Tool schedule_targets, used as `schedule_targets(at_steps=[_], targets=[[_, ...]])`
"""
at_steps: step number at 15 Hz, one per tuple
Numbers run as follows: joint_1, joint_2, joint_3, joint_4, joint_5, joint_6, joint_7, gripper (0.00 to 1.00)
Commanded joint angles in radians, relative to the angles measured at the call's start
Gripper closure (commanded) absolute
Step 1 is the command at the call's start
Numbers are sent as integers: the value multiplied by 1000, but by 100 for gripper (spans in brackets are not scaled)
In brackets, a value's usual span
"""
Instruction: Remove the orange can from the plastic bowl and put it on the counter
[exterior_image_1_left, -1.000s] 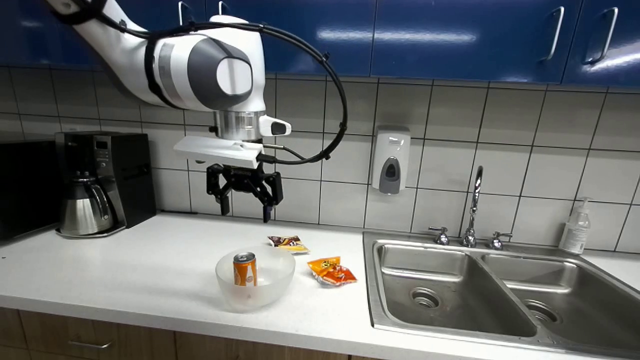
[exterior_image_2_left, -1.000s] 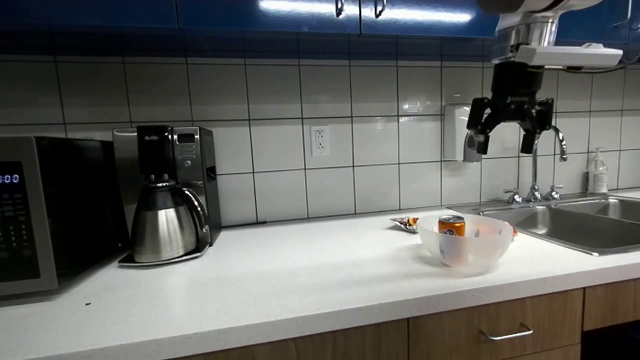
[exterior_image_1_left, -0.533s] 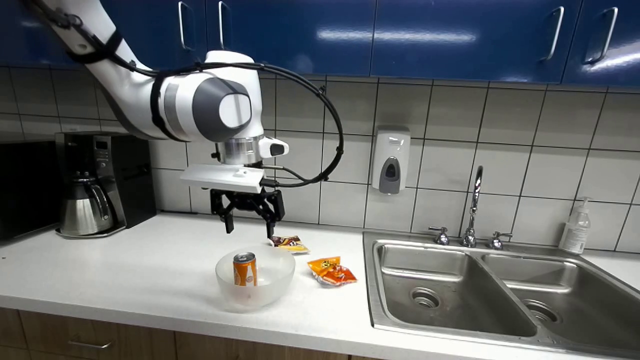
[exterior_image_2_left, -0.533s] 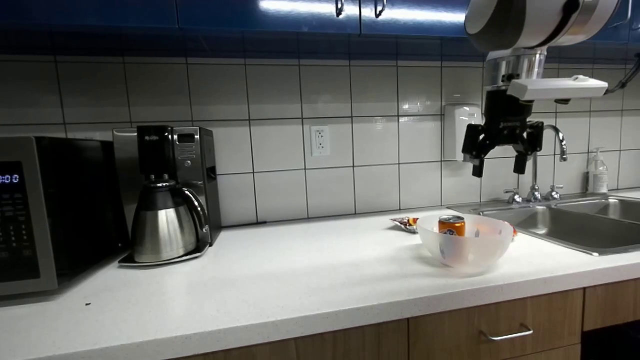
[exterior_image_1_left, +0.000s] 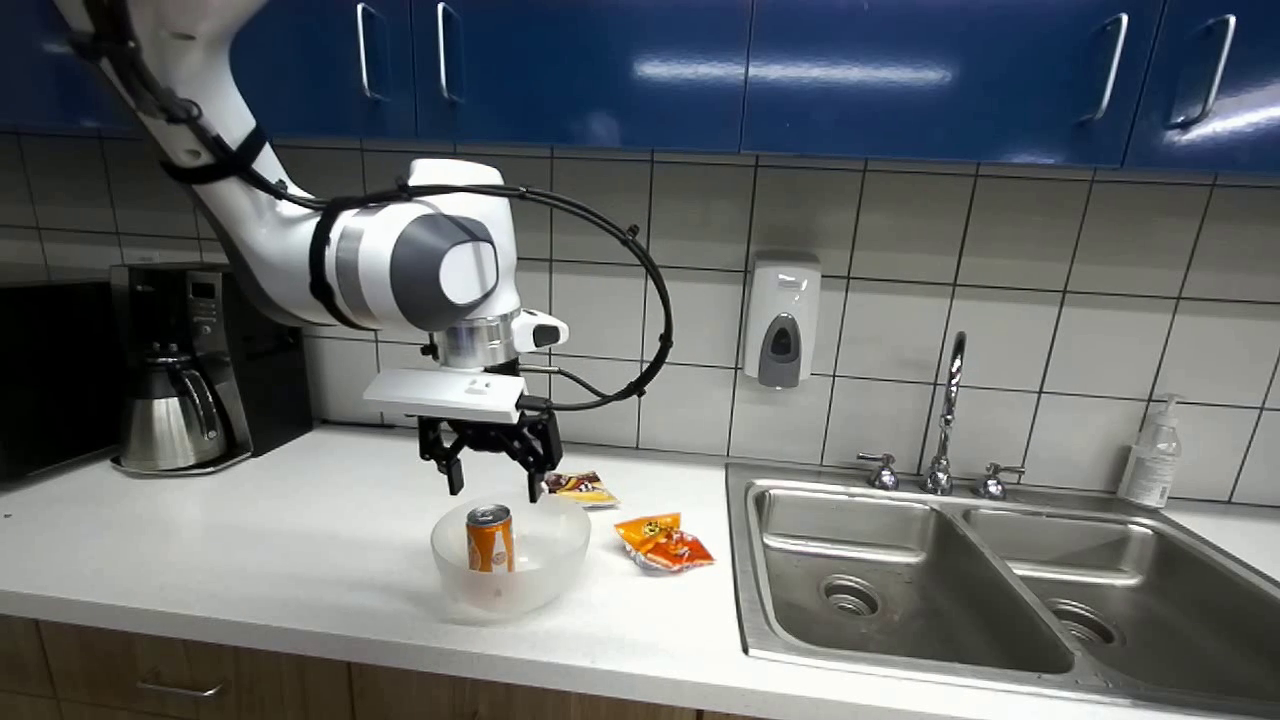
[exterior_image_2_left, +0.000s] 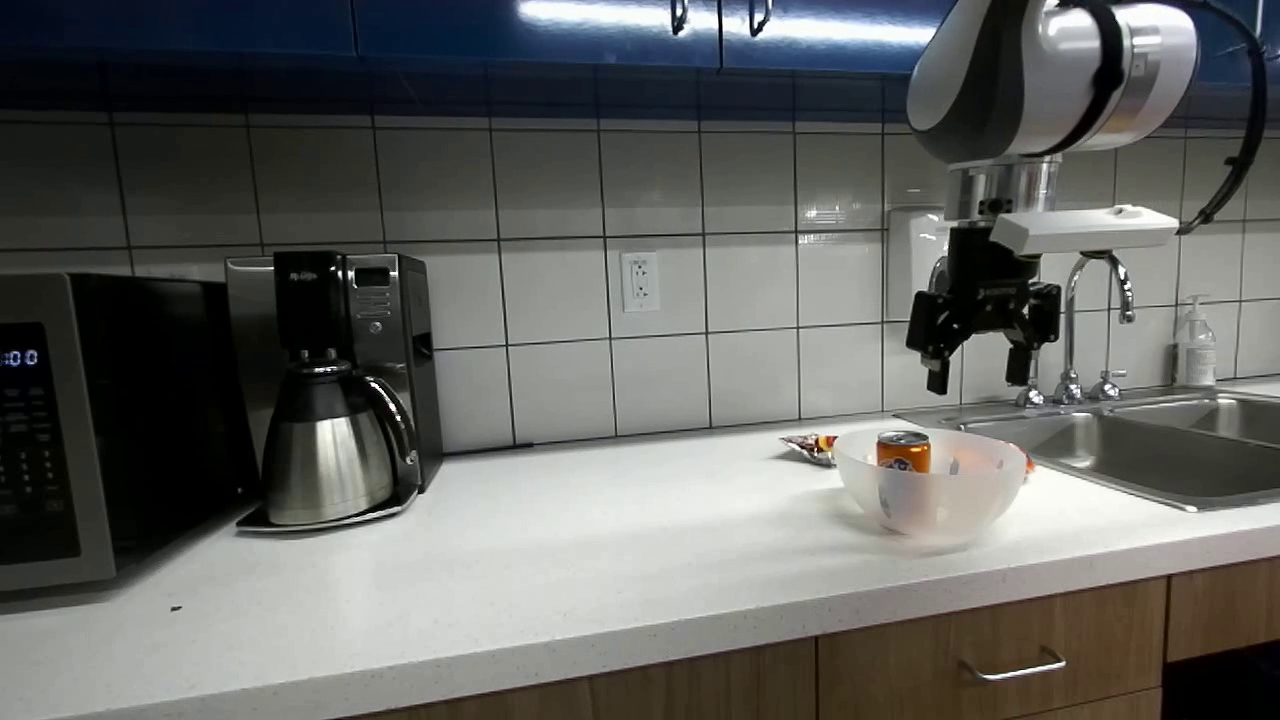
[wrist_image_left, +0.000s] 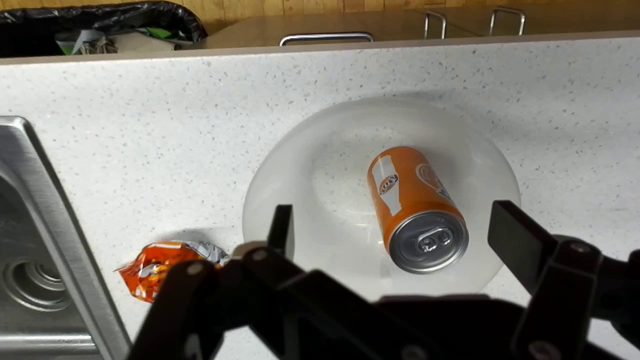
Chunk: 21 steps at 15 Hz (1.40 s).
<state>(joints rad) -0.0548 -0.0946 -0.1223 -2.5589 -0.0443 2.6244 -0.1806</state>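
Observation:
The orange can (exterior_image_1_left: 490, 548) stands upright inside the clear whitish plastic bowl (exterior_image_1_left: 553, 572). In an exterior view only the can's top part (exterior_image_2_left: 903, 455) shows clearly above the bowl's wall (exterior_image_2_left: 965, 505). The bowl sits on the white counter (exterior_image_1_left: 250, 540). My gripper (exterior_image_1_left: 496, 488) is open and empty above the bowl; it also shows in an exterior view (exterior_image_2_left: 978, 377). In the wrist view the can (wrist_image_left: 407, 185) lies between the open fingers (wrist_image_left: 394, 220), nearer the right finger, with its silvery lid facing the camera. Neither finger touches it.
An orange snack packet (exterior_image_1_left: 665, 545) and a brown-yellow packet (exterior_image_1_left: 583, 488) lie beside and behind the bowl. The steel double sink (exterior_image_1_left: 748, 560) adjoins. A coffee maker (exterior_image_2_left: 400, 330) and microwave (exterior_image_2_left: 90, 420) stand at the far end. A black-bagged bin (wrist_image_left: 180, 20) is below the counter edge.
My gripper has come down toward the bowl, staying open; in an exterior view it has also shifted a little left. The can, bowl and packets have not moved.

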Motion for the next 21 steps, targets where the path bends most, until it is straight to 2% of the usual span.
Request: schedule_targets(at_steps=[1, 21], targets=[[-5, 62, 23, 39, -22, 23, 21, 0], [16, 303, 69, 196, -10, 45, 19, 0]])
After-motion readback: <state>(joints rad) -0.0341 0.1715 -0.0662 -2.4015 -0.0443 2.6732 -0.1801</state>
